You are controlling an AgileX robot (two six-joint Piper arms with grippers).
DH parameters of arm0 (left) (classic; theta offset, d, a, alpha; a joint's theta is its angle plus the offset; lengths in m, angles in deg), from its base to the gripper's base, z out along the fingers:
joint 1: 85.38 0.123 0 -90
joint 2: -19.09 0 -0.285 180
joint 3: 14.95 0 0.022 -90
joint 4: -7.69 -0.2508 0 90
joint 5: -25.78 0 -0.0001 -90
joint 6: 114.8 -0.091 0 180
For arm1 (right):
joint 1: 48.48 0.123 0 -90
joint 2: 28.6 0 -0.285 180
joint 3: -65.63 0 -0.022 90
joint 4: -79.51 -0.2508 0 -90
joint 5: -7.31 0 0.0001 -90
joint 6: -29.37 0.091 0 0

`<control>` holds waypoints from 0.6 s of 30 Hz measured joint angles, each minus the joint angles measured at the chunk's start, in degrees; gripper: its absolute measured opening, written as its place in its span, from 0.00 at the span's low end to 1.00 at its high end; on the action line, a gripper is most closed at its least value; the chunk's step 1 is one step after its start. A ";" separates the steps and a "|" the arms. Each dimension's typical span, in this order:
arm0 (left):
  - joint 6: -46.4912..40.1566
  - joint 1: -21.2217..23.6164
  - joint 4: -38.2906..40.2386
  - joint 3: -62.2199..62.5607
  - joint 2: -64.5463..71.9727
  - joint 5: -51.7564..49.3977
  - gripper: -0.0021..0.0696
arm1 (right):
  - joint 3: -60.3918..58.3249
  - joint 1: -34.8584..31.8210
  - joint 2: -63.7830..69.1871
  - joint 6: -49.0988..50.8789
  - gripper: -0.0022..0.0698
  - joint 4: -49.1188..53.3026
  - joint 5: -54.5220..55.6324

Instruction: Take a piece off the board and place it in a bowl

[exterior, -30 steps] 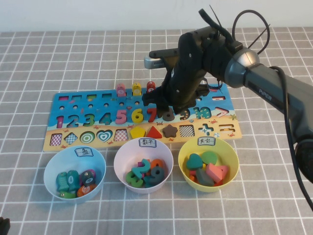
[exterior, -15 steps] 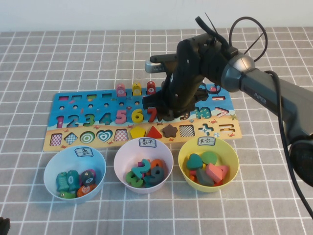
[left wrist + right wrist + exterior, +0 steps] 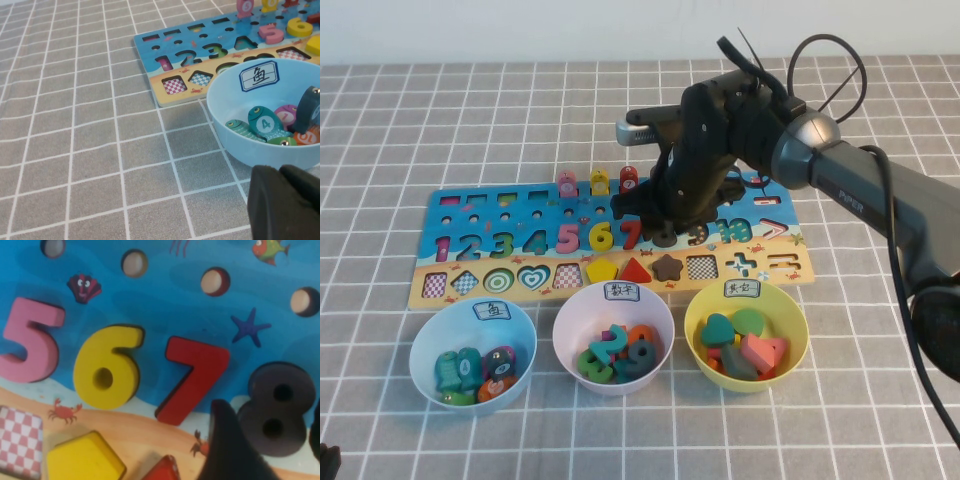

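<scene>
The worktop (image 3: pixel 410 120), a grey grid cloth, fills the high view, and the board (image 3: pixel 480 215) lies across its middle with three bowls in a row below it: a blue bowl (image 3: pixel 425 350) at lower left, the pink bowl (image 3: pixel 570 315) at lower centre, and a yellow bowl (image 3: pixel 798 330) at lower right. The right arm reaches in from the right edge and bends down over the centre of the board, so the right gripper (image 3: pixel 665 228) hangs over the number row. The left gripper (image 3: pixel 282 202) is parked low at the bottom left corner of the high view, just beside the blue bowl; its fingers are shut on nothing. The task looks barely begun: the 8 (image 3: pixel 277 407) sits in its slot at the right of the wrist view, just beside the red 7 (image 3: pixel 192 377), not yet lifted, while the pink bowl already holds a few other numbers. What is left, by my reading, is the close, the lift and the carry to the pink bowl. The right fingers (image 3: pixel 225 450) stand wide, one dark tip showing against the 8's left side and the other just showing at the frame's right edge, straddling the piece and holding nothing.
</scene>
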 joint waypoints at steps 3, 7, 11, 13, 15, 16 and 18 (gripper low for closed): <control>0.00 0.00 0.00 0.00 0.00 0.00 0.02 | 0.00 0.00 0.00 0.00 0.47 0.00 0.37; 0.00 0.00 0.00 0.00 0.00 0.00 0.02 | 0.00 0.00 0.00 0.00 0.47 0.00 0.60; 0.00 0.00 0.00 0.00 0.00 0.00 0.02 | 0.00 0.00 0.13 0.00 0.47 0.23 0.60; 0.00 0.00 0.00 0.00 0.00 0.00 0.02 | 0.00 0.00 0.39 0.00 0.47 0.23 0.60; 0.00 0.00 0.00 0.00 0.00 0.00 0.02 | 0.00 0.00 0.65 0.00 0.47 0.40 0.60; 0.00 0.00 0.00 0.00 0.00 0.00 0.02 | 0.00 0.00 0.77 0.00 0.47 0.50 0.60; 0.00 0.00 0.00 0.00 0.00 0.00 0.02 | 0.00 0.00 0.77 0.00 0.47 0.50 0.60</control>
